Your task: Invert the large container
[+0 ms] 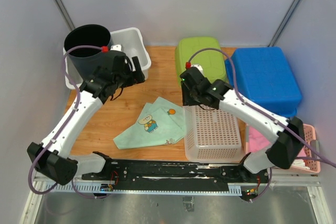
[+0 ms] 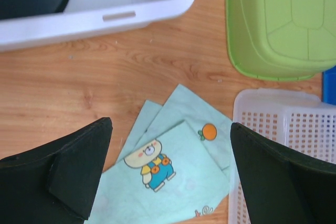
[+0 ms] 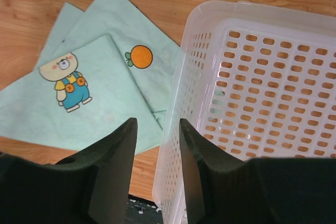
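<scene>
The large white perforated basket (image 1: 212, 129) stands at the table's front right, and its holed base seems to face up. It also shows in the right wrist view (image 3: 262, 87) and the left wrist view (image 2: 294, 129). My right gripper (image 1: 188, 98) hovers over the basket's far left corner. In the right wrist view the right gripper (image 3: 155, 123) has its fingers a little apart with the basket's left wall in the gap, not visibly pinched. My left gripper (image 1: 139, 71) is wide open and empty (image 2: 170, 124) above the cloth.
A mint cloth (image 1: 152, 121) with a cartoon print lies left of the basket. A white bin (image 1: 134, 43) holds a black bucket (image 1: 88, 45) at the back left. A green bin (image 1: 199, 56) and a blue bin (image 1: 265, 77) are behind. A pink basket (image 1: 310, 145) is at the right.
</scene>
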Motion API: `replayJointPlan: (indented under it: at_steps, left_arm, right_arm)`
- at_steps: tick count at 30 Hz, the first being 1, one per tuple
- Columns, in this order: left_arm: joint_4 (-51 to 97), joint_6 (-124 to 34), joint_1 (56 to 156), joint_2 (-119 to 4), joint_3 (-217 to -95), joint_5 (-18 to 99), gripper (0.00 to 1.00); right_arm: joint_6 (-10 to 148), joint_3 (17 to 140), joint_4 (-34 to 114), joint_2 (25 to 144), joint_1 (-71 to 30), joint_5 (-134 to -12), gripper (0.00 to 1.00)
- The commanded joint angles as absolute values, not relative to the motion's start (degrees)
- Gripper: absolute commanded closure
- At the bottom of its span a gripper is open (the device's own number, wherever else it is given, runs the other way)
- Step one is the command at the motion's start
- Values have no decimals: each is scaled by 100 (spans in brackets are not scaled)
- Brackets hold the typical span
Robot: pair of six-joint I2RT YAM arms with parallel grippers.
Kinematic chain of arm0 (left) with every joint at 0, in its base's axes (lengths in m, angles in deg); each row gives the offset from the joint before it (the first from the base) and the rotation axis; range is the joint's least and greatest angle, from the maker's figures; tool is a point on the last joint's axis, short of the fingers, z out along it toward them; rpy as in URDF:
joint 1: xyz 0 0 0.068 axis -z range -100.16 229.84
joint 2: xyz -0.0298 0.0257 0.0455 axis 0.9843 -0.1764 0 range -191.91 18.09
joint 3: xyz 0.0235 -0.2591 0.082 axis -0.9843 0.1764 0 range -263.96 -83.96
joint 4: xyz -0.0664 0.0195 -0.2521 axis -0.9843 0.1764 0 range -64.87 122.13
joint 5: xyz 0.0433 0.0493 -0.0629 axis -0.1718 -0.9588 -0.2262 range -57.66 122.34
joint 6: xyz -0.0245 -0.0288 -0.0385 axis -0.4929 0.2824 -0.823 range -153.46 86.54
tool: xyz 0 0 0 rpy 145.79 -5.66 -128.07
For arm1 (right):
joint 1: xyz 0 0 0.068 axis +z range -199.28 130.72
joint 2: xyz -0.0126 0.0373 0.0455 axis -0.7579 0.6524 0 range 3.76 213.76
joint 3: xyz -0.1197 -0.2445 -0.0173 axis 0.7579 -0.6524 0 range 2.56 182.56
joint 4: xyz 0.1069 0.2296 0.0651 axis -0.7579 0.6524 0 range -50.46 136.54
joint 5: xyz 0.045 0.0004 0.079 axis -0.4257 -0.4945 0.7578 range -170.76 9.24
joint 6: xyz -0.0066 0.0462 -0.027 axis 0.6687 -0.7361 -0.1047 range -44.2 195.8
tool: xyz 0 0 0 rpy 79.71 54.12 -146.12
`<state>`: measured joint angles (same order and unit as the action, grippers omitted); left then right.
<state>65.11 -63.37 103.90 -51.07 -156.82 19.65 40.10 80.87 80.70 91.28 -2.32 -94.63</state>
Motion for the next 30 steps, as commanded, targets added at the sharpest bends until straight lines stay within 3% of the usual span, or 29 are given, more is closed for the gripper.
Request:
replayJointPlan:
  at_steps: [1, 9, 17, 25, 28, 30]
  left_arm:
    - [6461, -5822, 10204, -5742, -16617, 1687, 1]
    - [7174, -4842, 9540, -7362, -19552, 460, 1]
    - [7285, -4516, 8473, -8881, -21557, 1418, 1]
    - [7290, -4237, 8178, -9813, -21696, 2047, 8]
    - [7270, -4229, 8178, -9933, -21537, 2056, 15]
    - [7223, -4208, 8178, -9973, -21445, 2092, 27]
  right_arm:
    - [4244, 7561, 7685, 8338, -269, -9313, 59]
    - [4311, 6812, 7486, 7370, -276, -9842, 42]
    - [4659, 7103, 7615, 7419, -365, -9935, 36]
    - [4776, 7250, 7727, 7590, -431, -9900, 36]
    - [4774, 7248, 7729, 7641, -439, -9869, 36]
    - [4747, 7247, 7733, 7661, -451, -9861, 37]
